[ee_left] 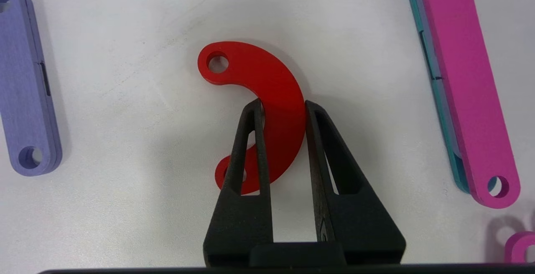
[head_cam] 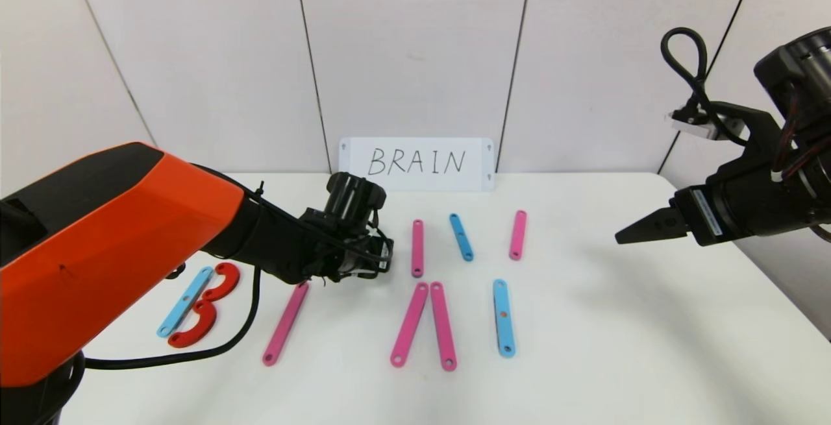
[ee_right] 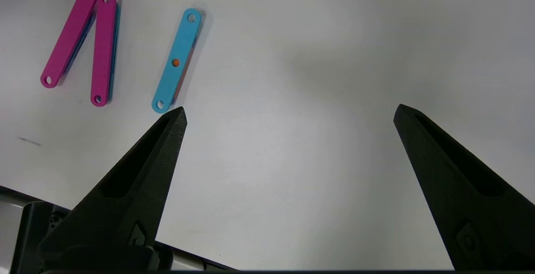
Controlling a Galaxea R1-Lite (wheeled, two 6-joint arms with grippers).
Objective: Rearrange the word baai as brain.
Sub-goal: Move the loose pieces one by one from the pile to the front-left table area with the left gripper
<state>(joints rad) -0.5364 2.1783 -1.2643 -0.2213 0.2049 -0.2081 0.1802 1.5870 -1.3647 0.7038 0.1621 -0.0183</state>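
While the left gripper [ee_left: 283, 106] pinched a red C-shaped piece [ee_left: 267, 98] on the worktop [head_cam: 617, 347], the right gripper [ee_right: 288, 113] hung spread wide.

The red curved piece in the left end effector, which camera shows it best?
The left wrist view: the red curved piece fills the centre, pinched between the left end effector's fingers. In the head view the left arm hides that piece. The right wrist view doesn't show it.
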